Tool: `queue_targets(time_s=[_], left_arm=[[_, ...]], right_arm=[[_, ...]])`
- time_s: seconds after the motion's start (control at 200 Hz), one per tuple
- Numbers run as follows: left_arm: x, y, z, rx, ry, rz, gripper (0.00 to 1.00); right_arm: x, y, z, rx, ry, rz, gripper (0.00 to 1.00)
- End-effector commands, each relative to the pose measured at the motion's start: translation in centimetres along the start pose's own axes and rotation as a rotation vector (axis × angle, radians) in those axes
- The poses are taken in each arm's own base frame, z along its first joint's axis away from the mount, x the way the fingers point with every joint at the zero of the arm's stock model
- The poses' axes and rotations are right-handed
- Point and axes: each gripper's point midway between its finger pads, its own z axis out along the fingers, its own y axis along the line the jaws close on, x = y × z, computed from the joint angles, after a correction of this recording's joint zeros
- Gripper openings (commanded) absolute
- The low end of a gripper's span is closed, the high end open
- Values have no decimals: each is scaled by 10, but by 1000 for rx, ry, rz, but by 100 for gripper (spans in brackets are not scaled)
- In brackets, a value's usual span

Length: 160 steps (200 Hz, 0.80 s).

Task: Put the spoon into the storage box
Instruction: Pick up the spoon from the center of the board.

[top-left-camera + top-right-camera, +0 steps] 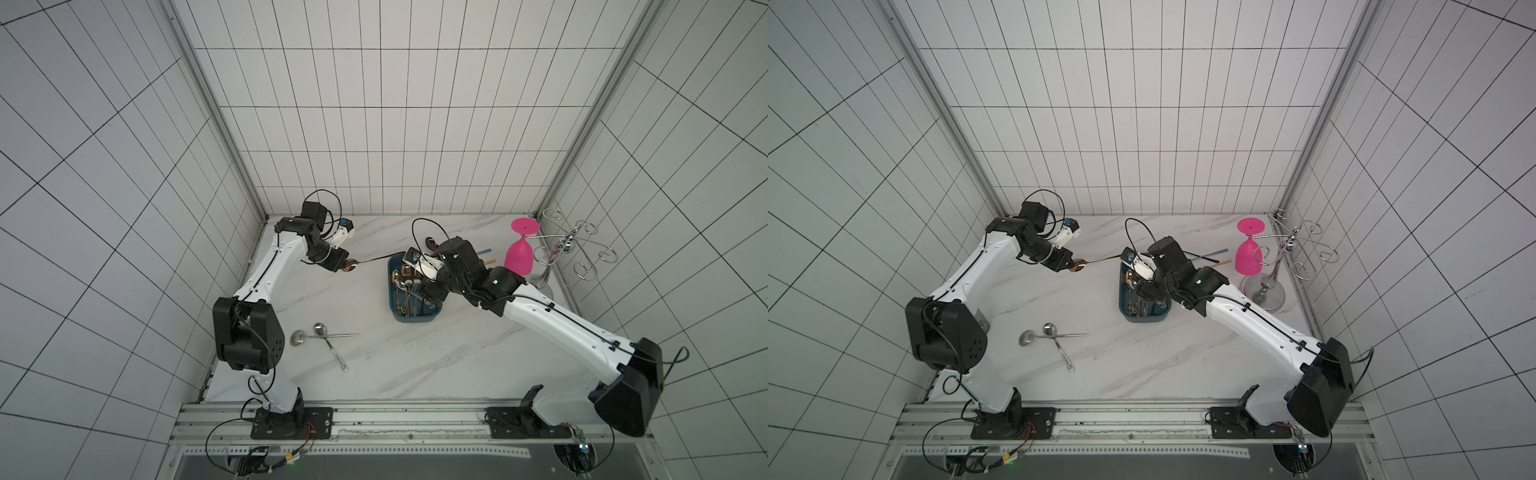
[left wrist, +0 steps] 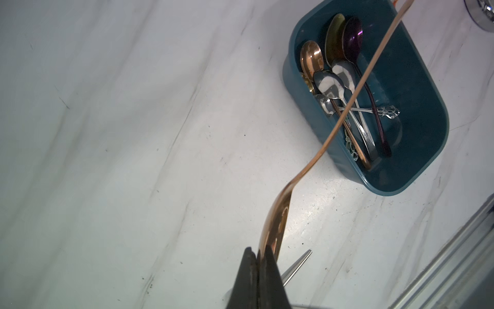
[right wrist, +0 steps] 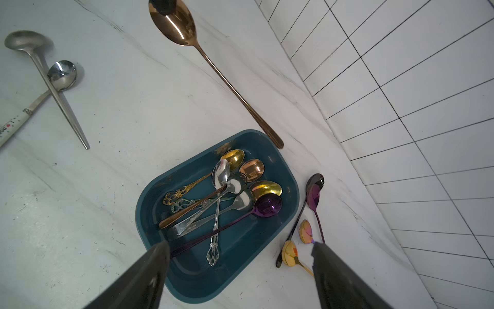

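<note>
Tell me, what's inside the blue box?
Inside the storage box lies a crisscrossed pile of spoons: silver, gold, copper-coloured and one purple spoon. The box floor under the pile is covered, so anything beneath is hidden.

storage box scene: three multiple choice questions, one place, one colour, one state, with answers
1. The two crossed silver spoons lie: A) in the storage box B) on the table C) in the right gripper
2. The long spoon in the left gripper is: A) purple B) silver C) copper
3. The right gripper is: A) open above the storage box B) shut on a spoon C) shut and empty

B, they rest on the tabletop outside the box; C, its bowl shines copper; A, its jaws stand wide apart with nothing between.
</note>
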Motion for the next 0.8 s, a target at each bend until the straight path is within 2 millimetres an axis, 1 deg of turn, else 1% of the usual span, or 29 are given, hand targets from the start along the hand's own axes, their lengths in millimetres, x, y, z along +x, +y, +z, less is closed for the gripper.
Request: queue_targets(time_s=[0.0,0.065,0.17,0.245,0.38,0.485,0.6,0.73,0.795], left_arm=[[-15,-4,-11,-141,-12,266,0],[-19,-15,-11,-168,-12,383,0],[-30,-25,-15,-214,-49,522,0],[-36,-33,-21,-231,-74,605,0],[-42,-51,-30,-215,-116,739,0],[-46,-64,-34,-210,-131,819,0],[-46,-81,-33,-190,-123,885,0],[-48,-94,-32,-174,-122,925,0],[-49,-98,-31,-165,-125,930,0]], right_arm=[[-12,13,-9,-104,-2,0,86],[-16,19,-8,-142,-8,32,86],[-20,26,-8,-200,-27,85,86],[-22,26,-8,-246,-39,165,85],[-28,28,-8,-360,-68,314,82],[-29,29,-3,-407,-63,384,78],[-33,30,4,-446,-60,436,76],[-33,28,14,-461,-62,471,74],[-33,29,19,-468,-59,481,71]])
